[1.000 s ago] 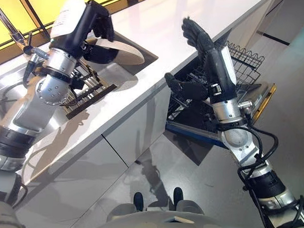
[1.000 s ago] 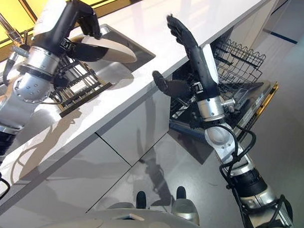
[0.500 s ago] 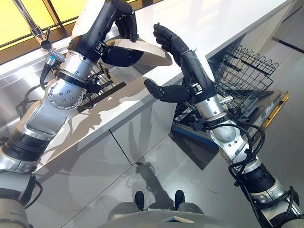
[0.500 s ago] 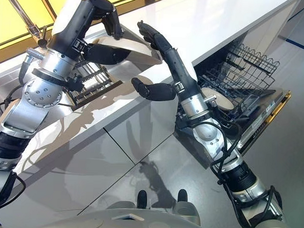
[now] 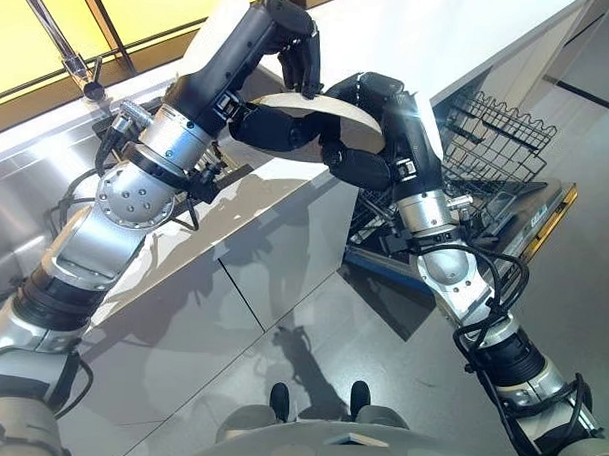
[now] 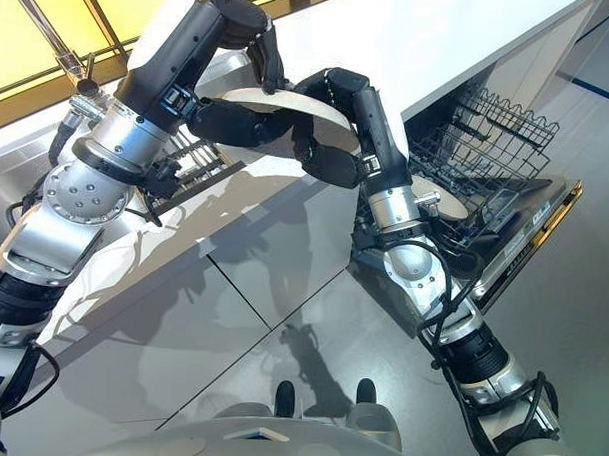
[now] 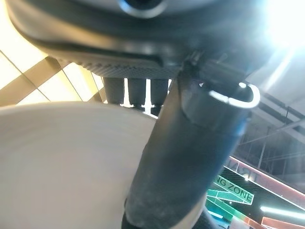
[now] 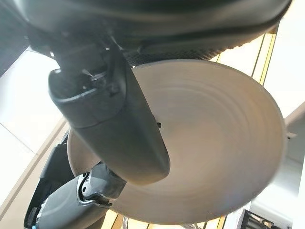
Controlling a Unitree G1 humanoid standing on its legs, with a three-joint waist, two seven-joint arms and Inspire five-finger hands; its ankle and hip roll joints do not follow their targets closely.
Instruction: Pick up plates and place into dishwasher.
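both hands clamp one round beige ceramic plate [image 5: 319,106] above the counter: left hand [image 5: 281,47] and right hand [image 5: 363,125] pinching opposite rims, seemingly a handover.

The plate [image 5: 324,107] is held above the desk [image 5: 431,32], between the left hand [image 5: 286,47] on its left and the right hand [image 5: 363,125] on its right. The open dishwasher [image 5: 486,174] stands under the desk's right end, its rack [image 6: 483,129] pulled out.
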